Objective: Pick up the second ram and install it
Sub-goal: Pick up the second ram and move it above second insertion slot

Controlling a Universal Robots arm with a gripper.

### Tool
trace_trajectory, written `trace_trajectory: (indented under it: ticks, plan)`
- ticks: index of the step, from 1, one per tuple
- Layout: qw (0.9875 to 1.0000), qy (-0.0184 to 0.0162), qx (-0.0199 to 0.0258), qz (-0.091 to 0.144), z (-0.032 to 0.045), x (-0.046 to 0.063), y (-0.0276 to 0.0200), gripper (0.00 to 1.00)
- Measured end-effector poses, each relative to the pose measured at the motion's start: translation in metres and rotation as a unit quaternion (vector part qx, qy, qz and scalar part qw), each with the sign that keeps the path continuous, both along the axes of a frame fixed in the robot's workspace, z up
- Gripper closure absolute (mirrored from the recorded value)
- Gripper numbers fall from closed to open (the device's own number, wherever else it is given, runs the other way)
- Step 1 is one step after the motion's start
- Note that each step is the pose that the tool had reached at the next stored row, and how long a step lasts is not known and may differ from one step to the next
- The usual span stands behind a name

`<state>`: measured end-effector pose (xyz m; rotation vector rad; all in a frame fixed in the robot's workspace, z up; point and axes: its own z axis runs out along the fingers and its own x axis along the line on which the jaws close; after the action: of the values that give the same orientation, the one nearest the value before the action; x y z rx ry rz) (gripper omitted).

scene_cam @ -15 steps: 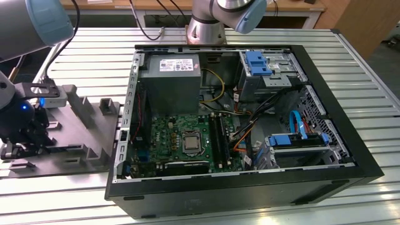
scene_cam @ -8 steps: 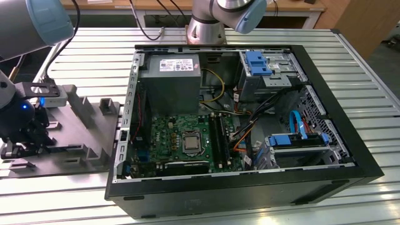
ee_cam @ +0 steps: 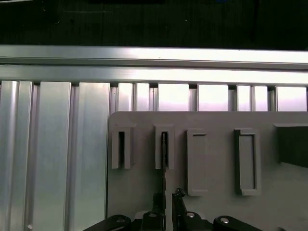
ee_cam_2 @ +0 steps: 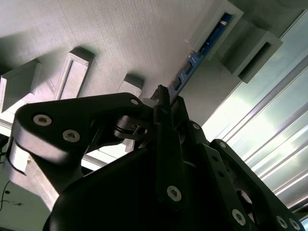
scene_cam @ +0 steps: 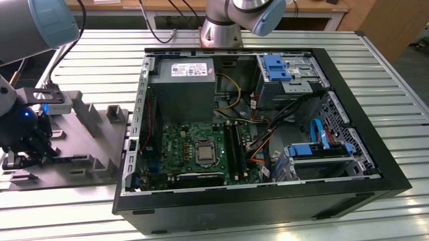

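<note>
the ram [ee_cam_2: 198,52], a thin blue-green strip, stands on edge in a slot of the grey tray [ee_cam_2: 120,38]; the gripper [ee_cam_2: 164,94] straddles its end, though i cannot tell if it pinches.

A robotics workshop: an opened computer case [scene_cam: 268,201] on a slatted aluminium table [scene_cam: 375,55] by a robot arm [scene_cam: 221,27].

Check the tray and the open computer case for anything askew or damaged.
Nothing stands out. The second ram runs straight from its slot in the grey tray to the pincer, with no visible tilt or break. The computer case lies open, with nothing inside visibly spilled or dislodged.
</note>
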<state>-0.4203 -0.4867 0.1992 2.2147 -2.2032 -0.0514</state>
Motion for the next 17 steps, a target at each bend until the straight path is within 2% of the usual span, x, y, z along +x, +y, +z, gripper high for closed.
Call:
trace_trajectory:
  ticks: [13, 15, 16, 17]
  plan:
    - [1.0000, 0.0000, 0.0000, 0.000, 0.0000, 0.0000, -0.0004, 0.78]
    - [1.0000, 0.0000, 0.0000, 0.000, 0.0000, 0.0000, -0.0005, 0.80]
    - [1.0000, 0.0000, 0.0000, 0.000, 0.0000, 0.0000, -0.0005, 0.87]
    - [1.0000, 0.0000, 0.0000, 0.000, 0.0000, 0.0000, -0.0005, 0.87]
